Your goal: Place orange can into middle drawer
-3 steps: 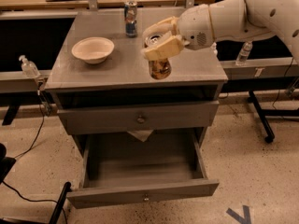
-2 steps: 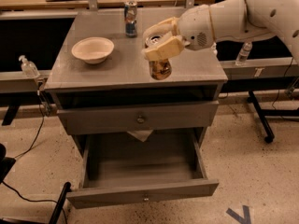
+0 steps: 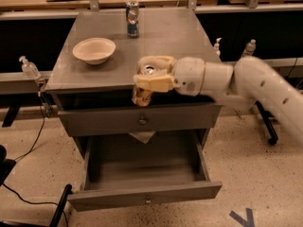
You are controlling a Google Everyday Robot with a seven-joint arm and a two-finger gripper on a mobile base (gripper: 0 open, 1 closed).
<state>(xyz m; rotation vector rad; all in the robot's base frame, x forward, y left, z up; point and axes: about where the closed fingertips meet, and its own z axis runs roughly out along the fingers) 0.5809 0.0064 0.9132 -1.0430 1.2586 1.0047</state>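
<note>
My gripper (image 3: 152, 74) is shut on the orange can (image 3: 143, 92), a shiny orange-gold can with a silver top. It holds the can upright in the air, just past the front edge of the grey cabinet top (image 3: 165, 41) and in front of the upper drawer (image 3: 142, 120). The middle drawer (image 3: 144, 174) is pulled wide open below, with a small round knob on its front, and looks empty inside. The can hangs above the drawer's back part.
A beige bowl (image 3: 94, 49) sits on the cabinet top at the left. A blue, red and silver can (image 3: 132, 19) stands at the back. A crumpled white piece (image 3: 142, 137) hangs below the upper drawer. Small bottles (image 3: 29, 68) stand on side rails.
My gripper has carried the orange can forward and down, from over the cabinet top to in front of its front edge, above the open drawer. The arm now reaches in lower from the right.
</note>
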